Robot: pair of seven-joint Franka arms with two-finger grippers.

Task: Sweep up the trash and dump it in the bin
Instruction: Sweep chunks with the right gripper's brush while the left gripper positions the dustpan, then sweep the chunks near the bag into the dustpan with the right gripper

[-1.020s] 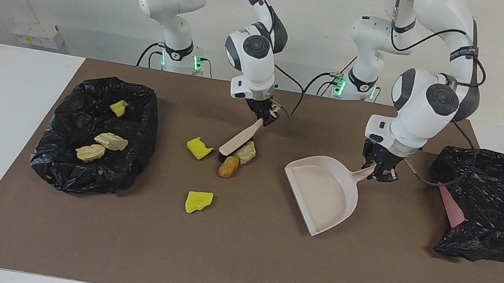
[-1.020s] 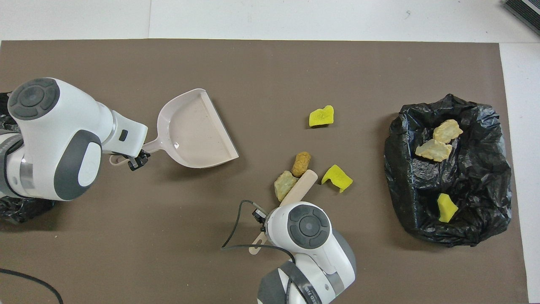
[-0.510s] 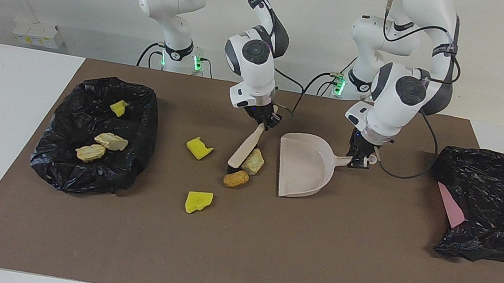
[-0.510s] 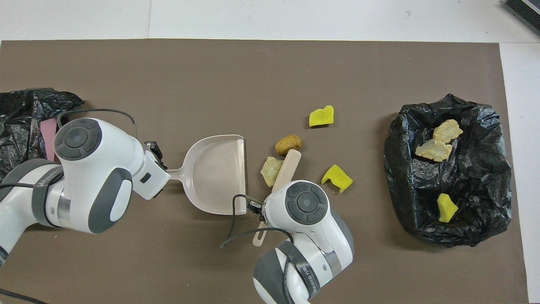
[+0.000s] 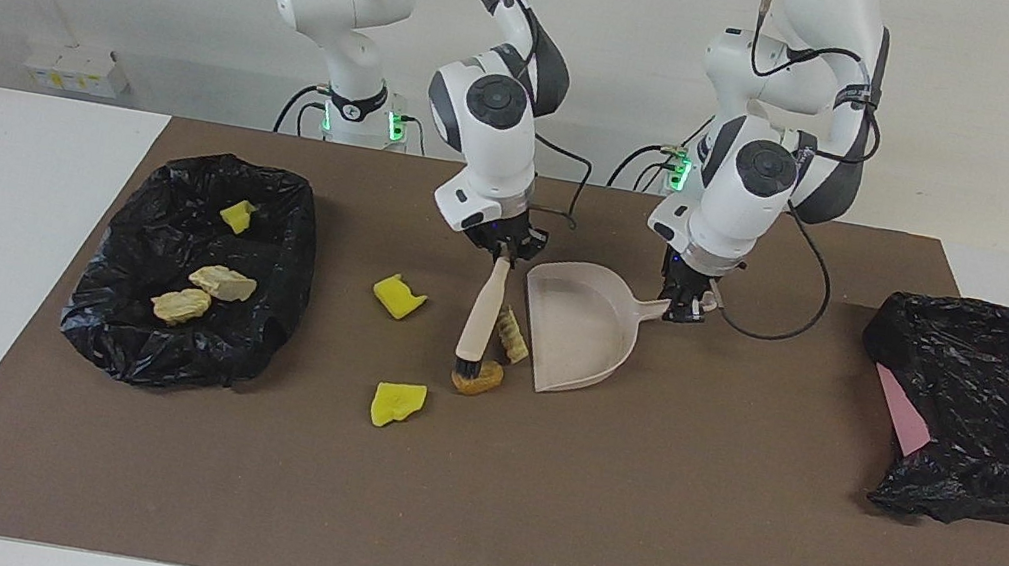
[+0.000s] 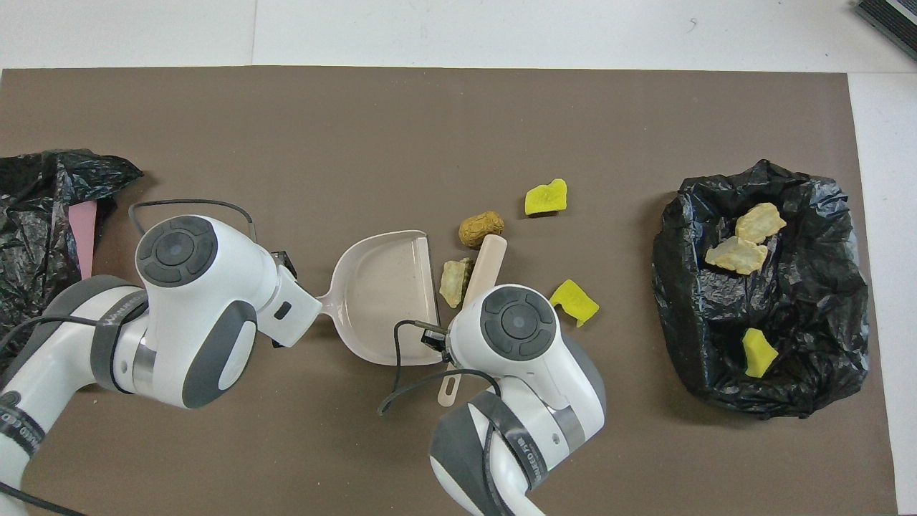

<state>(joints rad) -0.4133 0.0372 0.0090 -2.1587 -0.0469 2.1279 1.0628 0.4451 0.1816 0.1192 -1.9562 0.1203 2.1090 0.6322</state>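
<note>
At the middle of the brown mat (image 5: 526, 530), the right gripper (image 5: 504, 248) is clamped shut on the handle of the brush (image 5: 483, 315), whose black bristles press against the orange-brown lump (image 6: 481, 227); the left gripper (image 5: 685, 304) is closed tight on the handle of the dustpan (image 5: 578, 330), its open lip turned toward the brush; a tan lump (image 6: 454, 281) stands wedged between brush and lip; two yellow sponge chunks lie loose, one (image 5: 398, 296) beside the brush toward the right arm's end, one (image 5: 396, 403) farther from the robots; three more scraps already sit in the black-lined bin (image 5: 140, 347) at the right arm's end; a second black bag (image 5: 989, 421) lies at the left arm's end. The risk, as I judge it, is that the rounded orange-brown lump rolls past the corner of the lip instead of entering, since it sits at the bristle tips off the pan's edge; the tan lump could also jam under the lip if the pan rides up.
</note>
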